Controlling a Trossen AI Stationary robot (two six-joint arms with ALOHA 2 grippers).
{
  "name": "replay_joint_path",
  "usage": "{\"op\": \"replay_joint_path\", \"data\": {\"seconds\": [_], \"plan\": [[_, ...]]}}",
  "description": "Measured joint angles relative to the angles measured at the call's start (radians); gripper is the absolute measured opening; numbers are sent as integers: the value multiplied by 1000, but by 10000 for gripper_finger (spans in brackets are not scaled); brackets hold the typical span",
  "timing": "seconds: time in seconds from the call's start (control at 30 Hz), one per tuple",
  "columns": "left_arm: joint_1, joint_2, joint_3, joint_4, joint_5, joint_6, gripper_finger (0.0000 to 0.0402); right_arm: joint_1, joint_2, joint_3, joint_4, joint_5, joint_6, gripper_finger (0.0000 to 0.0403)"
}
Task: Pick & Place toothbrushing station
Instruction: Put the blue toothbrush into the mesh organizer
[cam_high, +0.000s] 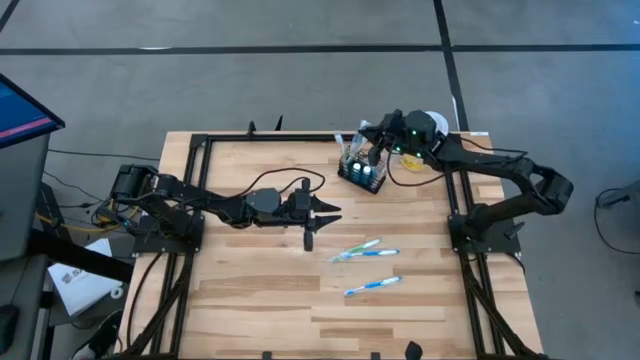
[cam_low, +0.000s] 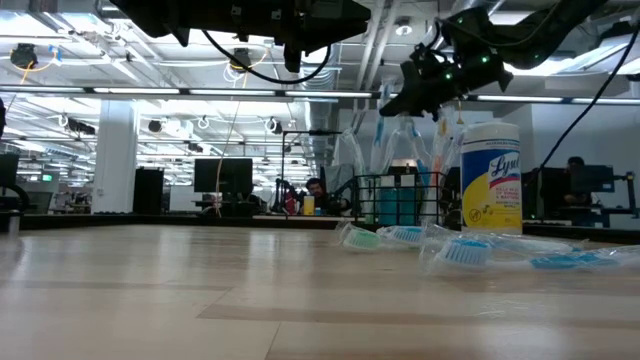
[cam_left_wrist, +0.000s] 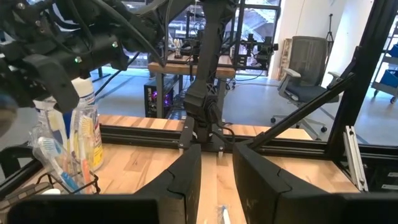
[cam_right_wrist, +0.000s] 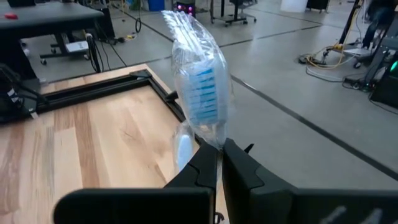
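The caddy (cam_high: 362, 174) stands upright near the table's (cam_high: 250, 300) far edge, its long axis running diagonally. Directly above it, the right gripper (cam_high: 378, 148) is clamped on a wrapped toothbrush (cam_right_wrist: 198, 93). Toward the table's centre, the left gripper (cam_high: 322, 212) hovers – fingers slightly apart.

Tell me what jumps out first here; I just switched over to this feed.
The right pincer, above the black mesh caddy at the table's far edge, is shut on a plastic-wrapped toothbrush. Three more wrapped toothbrushes lie loose mid-table. The left pincer hovers open near the table's centre, holding nothing.
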Motion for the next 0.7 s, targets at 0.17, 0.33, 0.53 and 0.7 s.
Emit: {"op": "replay_joint_path", "data": {"seconds": [0.17, 0.33, 0.53, 0.7], "plan": [[0, 0, 0, 0, 0, 1, 85, 0, 6, 0, -28, -1, -8, 0], [0, 0, 0, 0, 4, 1, 85, 0, 38, 3, 0, -1, 11, 3], [0, 0, 0, 0, 4, 0, 85, 3, 82, 1, 27, -2, 40, 31], [0, 0, 0, -4, 4, 0, 85, 3, 83, 1, 17, -24, 43, 61]]}}
